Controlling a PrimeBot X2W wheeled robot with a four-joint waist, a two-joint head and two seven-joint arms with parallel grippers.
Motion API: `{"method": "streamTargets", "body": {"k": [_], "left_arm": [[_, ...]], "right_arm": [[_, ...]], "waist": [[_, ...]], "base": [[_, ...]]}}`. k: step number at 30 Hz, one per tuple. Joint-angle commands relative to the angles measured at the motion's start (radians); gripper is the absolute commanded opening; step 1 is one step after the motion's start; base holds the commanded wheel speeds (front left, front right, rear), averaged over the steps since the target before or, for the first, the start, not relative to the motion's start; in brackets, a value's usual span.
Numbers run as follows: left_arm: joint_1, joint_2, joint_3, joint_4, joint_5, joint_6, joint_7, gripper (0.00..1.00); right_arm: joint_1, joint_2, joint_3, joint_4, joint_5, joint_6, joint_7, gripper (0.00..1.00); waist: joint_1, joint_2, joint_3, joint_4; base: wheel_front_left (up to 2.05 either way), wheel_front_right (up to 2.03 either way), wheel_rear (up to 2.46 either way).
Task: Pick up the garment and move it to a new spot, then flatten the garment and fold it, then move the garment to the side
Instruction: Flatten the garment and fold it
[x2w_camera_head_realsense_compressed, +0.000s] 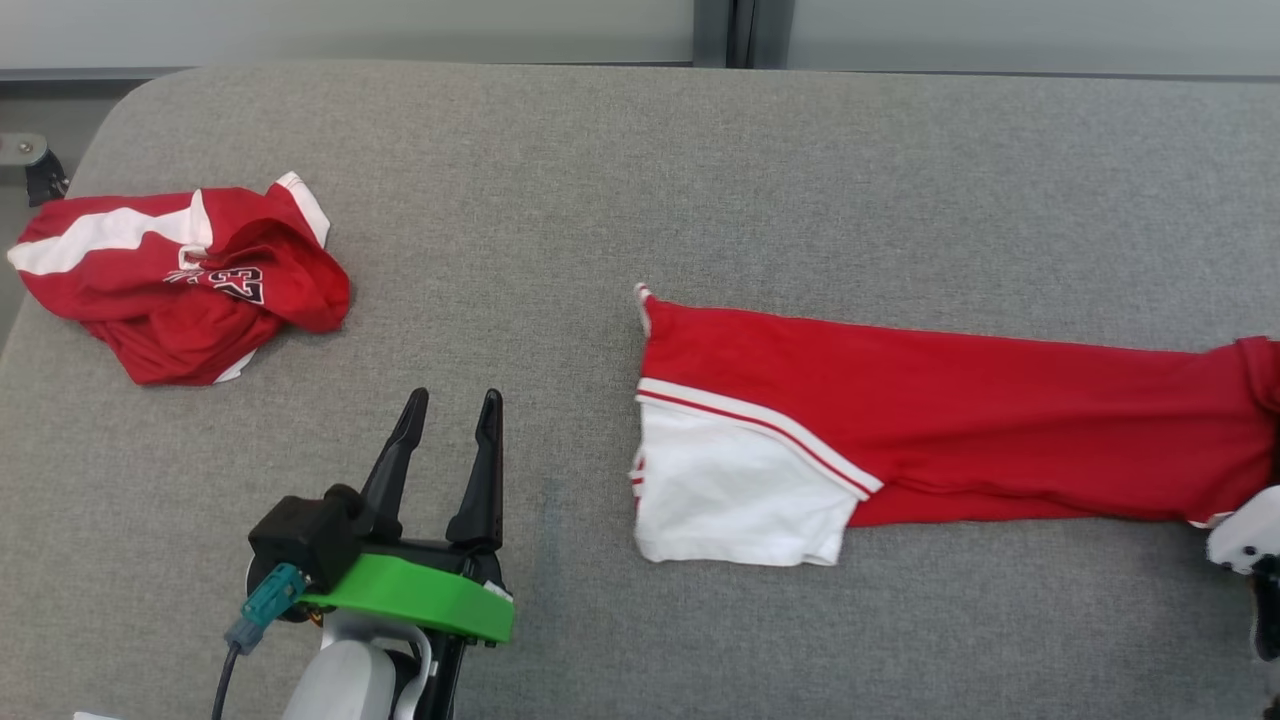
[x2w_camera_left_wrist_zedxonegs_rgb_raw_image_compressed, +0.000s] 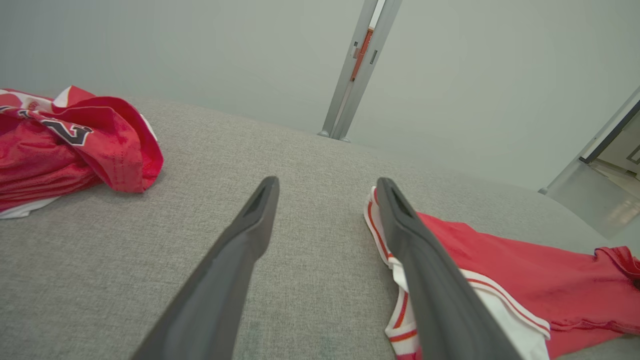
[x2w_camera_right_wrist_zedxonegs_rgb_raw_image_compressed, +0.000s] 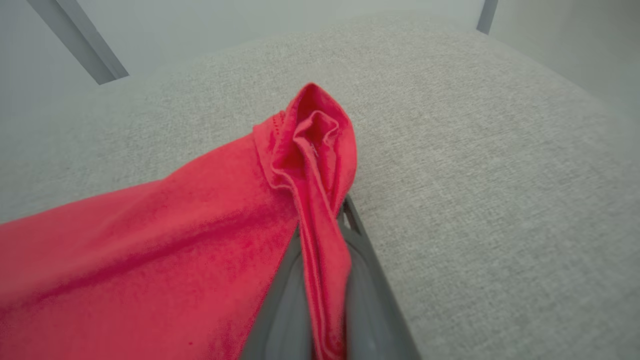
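Your right gripper (x2w_camera_right_wrist_zedxonegs_rgb_raw_image_compressed: 327, 225) pinches a thin fold of the garment (x2w_camera_right_wrist_zedxonegs_rgb_raw_image_compressed: 175, 240) between its fingers; a hard pull may free it. Your left gripper (x2w_camera_head_realsense_compressed: 455, 400) has its fingers spread.

The crumpled red numbered jersey (x2w_camera_head_realsense_compressed: 190, 280) blocks the left; the long flat red-and-white garment (x2w_camera_head_realsense_compressed: 950, 420) blocks the right; between them a wide lane of bare grey woven-fabric tabletop (x2w_camera_head_realsense_compressed: 500, 230) lies open.

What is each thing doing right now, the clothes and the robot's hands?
Long red and white garment: lying stretched out, one end pinched.
Crumpled red jersey with a number: bunched up, untouched.
Left gripper: open, empty.
Right gripper: shut on the long garment's red end.
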Motion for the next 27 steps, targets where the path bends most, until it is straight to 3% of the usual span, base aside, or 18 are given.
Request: {"method": "streamTargets", "body": {"k": [1, 5, 11, 27], "left_arm": [[0.002, 0.002, 0.000, 0.002, -0.006, -0.003, 0.000, 1.00], [0.012, 0.002, 0.004, 0.008, -0.012, -0.003, 0.000, 1.00], [0.034, 0.002, 0.005, 0.013, -0.025, -0.003, 0.000, 1.00], [0.073, 0.002, 0.002, 0.021, -0.057, 0.001, 0.000, 1.00]], "right_arm": [[0.008, -0.019, -0.026, 0.006, -0.016, -0.003, 0.000, 0.00], [-0.007, -0.033, -0.089, -0.006, -0.063, -0.003, 0.000, 0.00], [-0.015, 0.017, -0.036, -0.091, -0.081, -0.003, 0.000, 0.00], [0.031, 0.216, 0.401, -0.345, 0.049, -0.003, 0.039, 0.00]], "waist": [[0.0000, 0.0000, -0.007, -0.001], [0.0000, 0.0000, -0.026, -0.003], [0.0000, 0.0000, -0.072, -0.012], [0.0000, 0.0000, -0.141, 0.025]], "base": [[0.00, 0.00, 0.00], [0.00, 0.00, 0.00], [0.00, 0.00, 0.00], [0.00, 0.00, 0.00]]}}
